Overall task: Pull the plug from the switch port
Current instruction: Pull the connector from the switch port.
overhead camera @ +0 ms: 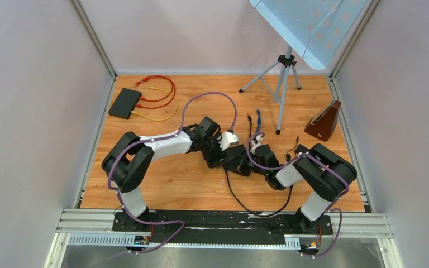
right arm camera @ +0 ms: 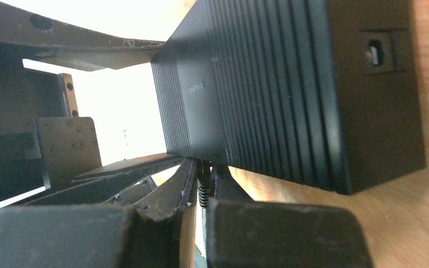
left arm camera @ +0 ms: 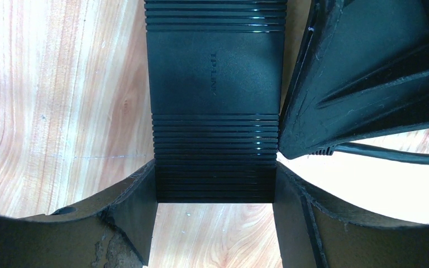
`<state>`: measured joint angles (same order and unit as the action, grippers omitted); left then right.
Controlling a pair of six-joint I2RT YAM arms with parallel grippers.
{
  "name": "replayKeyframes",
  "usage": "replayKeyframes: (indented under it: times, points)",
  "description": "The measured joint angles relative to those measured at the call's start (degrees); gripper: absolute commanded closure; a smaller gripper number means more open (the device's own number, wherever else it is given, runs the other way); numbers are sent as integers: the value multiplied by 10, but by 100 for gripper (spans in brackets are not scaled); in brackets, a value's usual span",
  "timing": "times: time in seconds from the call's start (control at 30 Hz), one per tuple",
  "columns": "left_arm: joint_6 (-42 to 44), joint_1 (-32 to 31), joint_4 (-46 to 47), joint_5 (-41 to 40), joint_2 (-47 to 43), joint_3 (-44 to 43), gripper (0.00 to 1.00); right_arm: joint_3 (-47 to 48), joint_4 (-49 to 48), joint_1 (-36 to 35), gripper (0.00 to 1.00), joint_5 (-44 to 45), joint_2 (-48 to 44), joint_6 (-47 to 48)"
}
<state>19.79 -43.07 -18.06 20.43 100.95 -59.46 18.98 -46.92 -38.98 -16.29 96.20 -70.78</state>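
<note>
**Our Tally**

On the worktop (overhead camera: 173, 187) we count two arms, the left arm (overhead camera: 162, 146) and the right arm (overhead camera: 313, 167). Each has one pincer: the left pincer (left arm camera: 215, 192) and the right pincer (right arm camera: 201, 173).

There are two black switches, the far-left switch (overhead camera: 125, 103) and the middle switch (left arm camera: 212, 84). We count several plugs (right arm camera: 203, 195), one tripod (overhead camera: 282, 84), one brown wedge (overhead camera: 324, 121) and one lamp panel (overhead camera: 307, 25).

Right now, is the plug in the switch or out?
In: the plug runs into the switch side, with the right gripper shut on it.
</note>
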Motion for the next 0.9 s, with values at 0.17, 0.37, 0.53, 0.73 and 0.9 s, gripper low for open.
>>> replayKeyframes:
  times: [0.17,0.37,0.53,0.73,0.9]
  points:
    - [-12,-4,-7,20,4,-6,36,-28,-22,9,100,-28,-21,47]
    - [-14,-14,-12,33,9,-12,37,-40,11,10,100,-29,-53,56]
    - [-13,-8,-14,19,11,-16,37,-5,52,19,100,-40,-36,33]
    - [-9,-8,-16,5,12,-17,38,1,5,35,72,-73,7,7]
    - [-15,-7,-8,5,16,-18,38,-4,35,31,69,-38,-4,-12]
